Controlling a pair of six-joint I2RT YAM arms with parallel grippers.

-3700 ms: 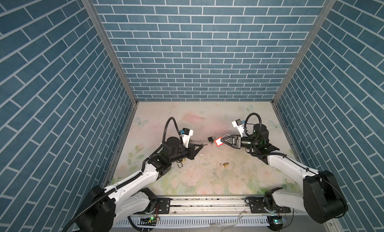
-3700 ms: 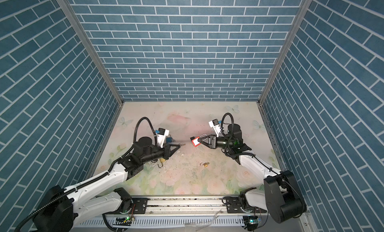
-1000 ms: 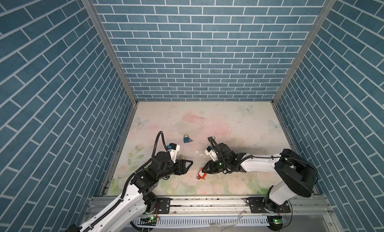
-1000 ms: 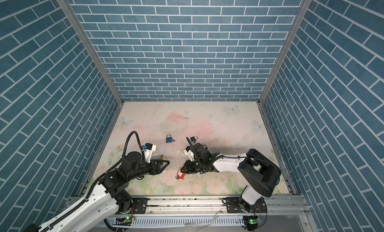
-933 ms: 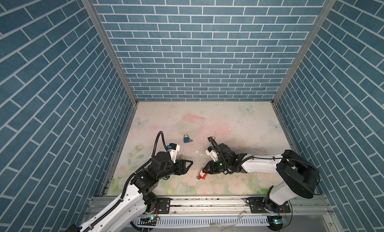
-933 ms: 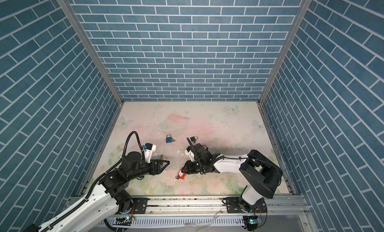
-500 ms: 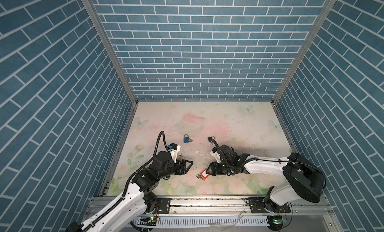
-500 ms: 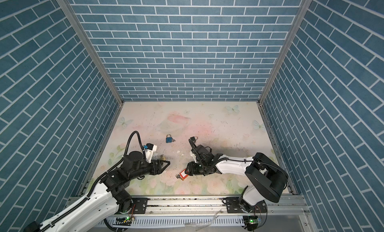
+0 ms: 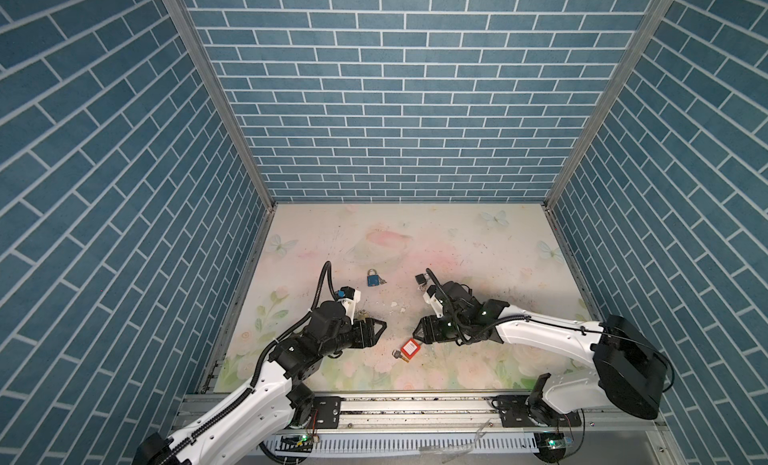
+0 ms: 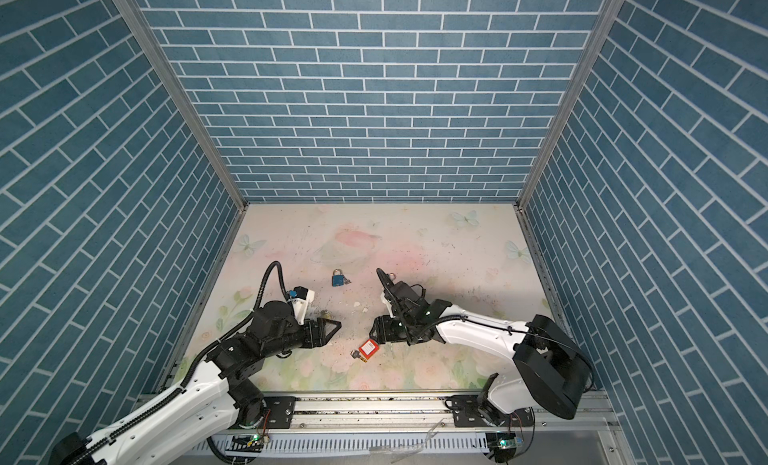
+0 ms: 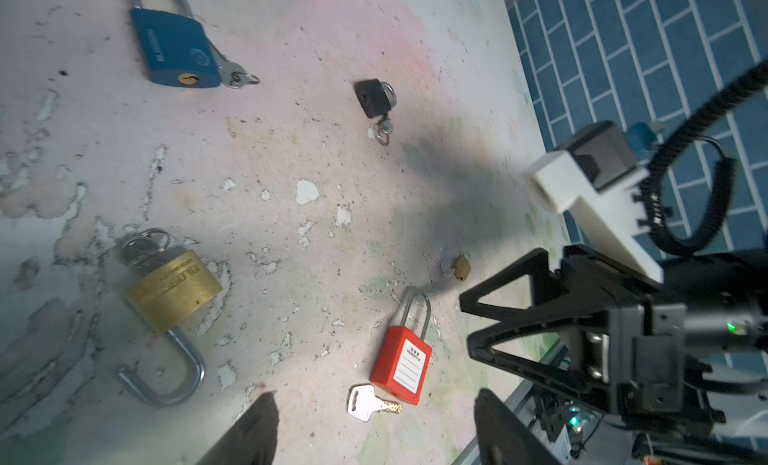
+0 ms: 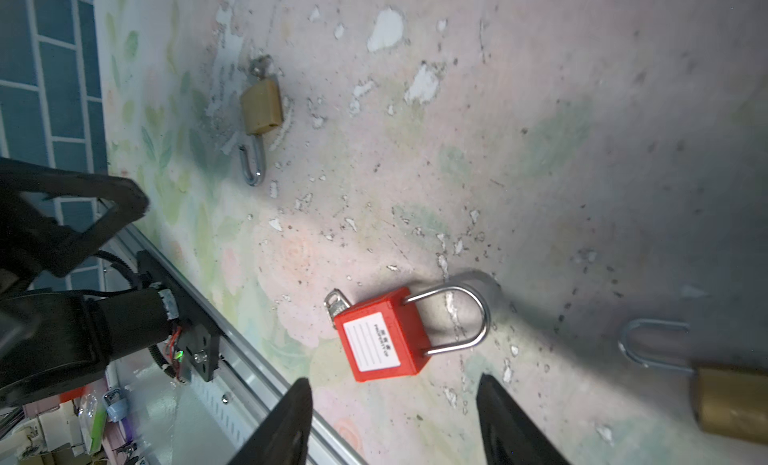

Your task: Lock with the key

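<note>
Blue brick-patterned walls are boxing in a scuffed floral tabletop, and near its front edge the red padlock is lying flat, free of both arms. Seconds ago the right gripper was holding this padlock up in the air, facing the left gripper. A second ago it was reaching low over the table with the lock at its tips, and now its jaws are standing spread and empty, with the padlock resting just ahead of them in the right wrist view. The left gripper is likewise hanging wide open, grasping nothing, near the padlock's other side. The key is sitting at the base of the red body, blade toward the keyhole; whether it is fully seated I cannot tell. The shackle is looking closed, both legs entering the body, so the locking itself is probably finished and the arms are likely letting go. The blue padlock and the brass padlock, its shackle swung open, are lying untouched farther off
</note>
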